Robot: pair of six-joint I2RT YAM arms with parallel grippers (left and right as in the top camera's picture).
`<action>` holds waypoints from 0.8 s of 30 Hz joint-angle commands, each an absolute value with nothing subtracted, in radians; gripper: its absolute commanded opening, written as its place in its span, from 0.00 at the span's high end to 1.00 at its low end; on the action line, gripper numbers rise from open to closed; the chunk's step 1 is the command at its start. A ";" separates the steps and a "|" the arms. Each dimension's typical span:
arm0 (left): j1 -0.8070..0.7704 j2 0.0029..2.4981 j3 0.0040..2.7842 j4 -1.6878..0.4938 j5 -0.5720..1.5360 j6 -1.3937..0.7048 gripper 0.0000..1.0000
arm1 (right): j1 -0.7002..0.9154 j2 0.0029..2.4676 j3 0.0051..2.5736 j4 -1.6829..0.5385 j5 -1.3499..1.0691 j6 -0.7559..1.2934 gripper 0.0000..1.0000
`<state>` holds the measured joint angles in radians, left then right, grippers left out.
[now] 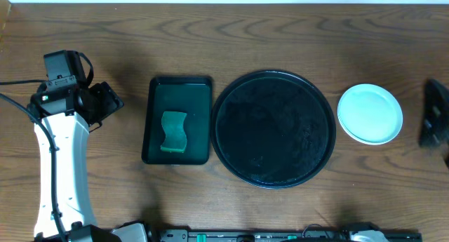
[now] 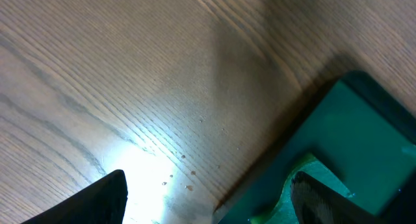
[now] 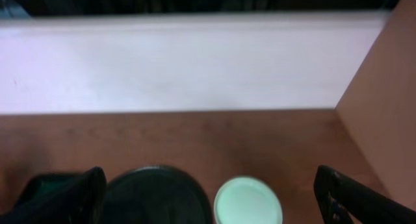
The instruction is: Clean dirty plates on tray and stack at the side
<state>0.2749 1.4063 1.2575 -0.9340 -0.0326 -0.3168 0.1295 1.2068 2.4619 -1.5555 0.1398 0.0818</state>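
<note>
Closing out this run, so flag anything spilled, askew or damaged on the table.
Little stands out. A few tiny specks, perhaps droplets, dot the table beside the green tray. The black tray is bare, and a white plate sits level beside it.

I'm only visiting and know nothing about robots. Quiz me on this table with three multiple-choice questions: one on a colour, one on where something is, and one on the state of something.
1. What colour is the round tray?
A. white
B. black
C. red

2. Where does the sponge lie?
A. on the round tray
B. under the round tray
C. in the rectangular green tray

3. How is the left end effector?
A. open, holding nothing
B. shut on the sponge
C. shut on the round tray

Answers:
1 B: from overhead the tray is glossy black.
2 C: the sponge sits inside the green tray, left of the round one.
3 A: the left wrist view shows its fingers spread wide with only the table between them.
</note>
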 commanded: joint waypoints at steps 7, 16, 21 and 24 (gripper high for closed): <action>0.279 1.404 1.273 -0.935 -0.041 -0.318 0.19 | 0.147 0.782 1.832 -1.162 0.160 0.025 0.01; 0.279 1.404 1.273 -0.935 -0.041 -0.318 0.20 | 0.145 0.420 1.221 -0.865 0.145 0.084 0.01; 0.279 1.404 1.273 -0.935 -0.041 -0.319 0.20 | 0.144 0.292 0.997 -0.849 0.146 0.220 0.01; 0.279 1.404 1.273 -0.935 -0.041 -0.318 0.20 | 0.144 0.227 0.873 -0.754 0.146 0.231 0.01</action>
<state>0.2749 1.4063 1.2575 -0.9344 -0.0326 -0.3168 0.1295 0.2882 0.9714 -0.8207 0.1497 0.1574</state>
